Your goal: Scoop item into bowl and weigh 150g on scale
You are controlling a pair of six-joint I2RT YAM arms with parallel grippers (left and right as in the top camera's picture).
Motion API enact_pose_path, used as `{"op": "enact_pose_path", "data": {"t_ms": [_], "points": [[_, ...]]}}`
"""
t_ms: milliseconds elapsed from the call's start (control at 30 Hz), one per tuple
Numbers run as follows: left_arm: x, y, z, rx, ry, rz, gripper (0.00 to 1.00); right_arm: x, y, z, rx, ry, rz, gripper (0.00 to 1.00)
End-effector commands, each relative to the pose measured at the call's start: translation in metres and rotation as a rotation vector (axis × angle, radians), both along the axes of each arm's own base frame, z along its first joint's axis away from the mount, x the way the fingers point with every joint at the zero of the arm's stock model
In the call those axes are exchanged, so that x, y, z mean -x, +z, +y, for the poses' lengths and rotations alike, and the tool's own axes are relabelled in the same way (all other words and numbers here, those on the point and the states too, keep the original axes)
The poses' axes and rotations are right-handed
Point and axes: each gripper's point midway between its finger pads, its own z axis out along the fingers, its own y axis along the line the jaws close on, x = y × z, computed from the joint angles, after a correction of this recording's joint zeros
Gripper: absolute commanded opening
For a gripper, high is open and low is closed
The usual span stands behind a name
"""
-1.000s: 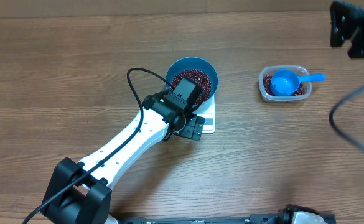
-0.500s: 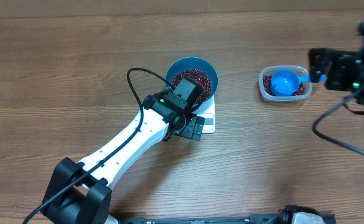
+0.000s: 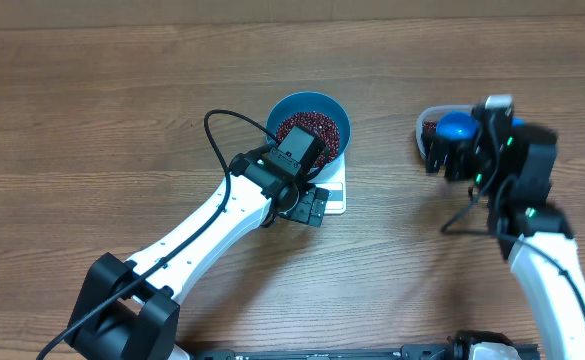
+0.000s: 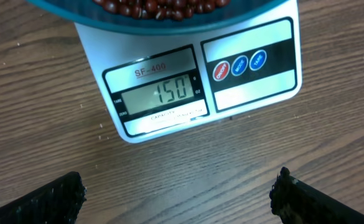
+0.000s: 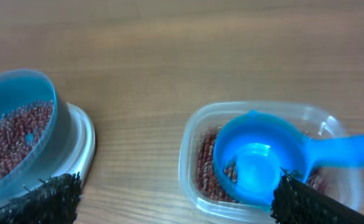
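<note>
The beans [image 3: 310, 128] lie as a dark red-brown heap in the blue bowl [image 3: 317, 99], covering its bottom. The bowl stands on the white scale [image 3: 336, 192], near the middle of the table [image 3: 122, 100]. In the left wrist view the bowl's edge overhangs the scale's front panel, where the display [image 4: 169, 92] reads 150. Beside the display sit 3 round buttons [image 4: 239, 64], 1 red and 2 blue.

The left gripper [image 4: 178, 190] hovers low over the table just in front of the scale. Its jaws are spread wide, one at each lower corner of its own view, with only bare wood between them.

To the right of the scale, well apart from it, a clear plastic tub [image 5: 191, 146] holds more beans. A blue scoop [image 5: 256, 163] rests in the tub with its cup facing up and its handle sticking out over the rim.

The right gripper [image 3: 455, 155] hangs above the near side of the tub. Its jaws are wide apart and it grips nothing.
</note>
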Motion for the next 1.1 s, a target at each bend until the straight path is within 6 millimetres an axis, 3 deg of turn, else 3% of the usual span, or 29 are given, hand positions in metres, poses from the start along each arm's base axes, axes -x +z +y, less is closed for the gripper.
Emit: {"op": "enact_pose_path", "data": {"t_ms": [0, 67, 200, 533, 1067], "points": [[-0.001, 0.005, 0.002, 0.004, 0.013, -0.018, 1.00, 0.020, -0.015, 0.008, -0.011, 0.025, -0.025, 1.00], [-0.001, 0.005, 0.002, 0.004, 0.013, -0.018, 0.99, 0.036, -0.037, 0.009, -0.012, 0.026, -0.025, 1.00], [-0.001, 0.005, 0.002, 0.004, 0.013, -0.018, 1.00, 0.058, -0.061, 0.011, -0.011, 0.026, -0.041, 1.00], [-0.001, 0.005, 0.002, 0.003, 0.012, -0.017, 1.00, 0.098, -0.100, 0.023, -0.039, 0.066, -0.072, 1.00], [-0.001, 0.005, 0.002, 0.004, 0.012, -0.018, 1.00, 0.110, -0.079, 0.018, -0.003, 0.035, -0.202, 1.00]]}}
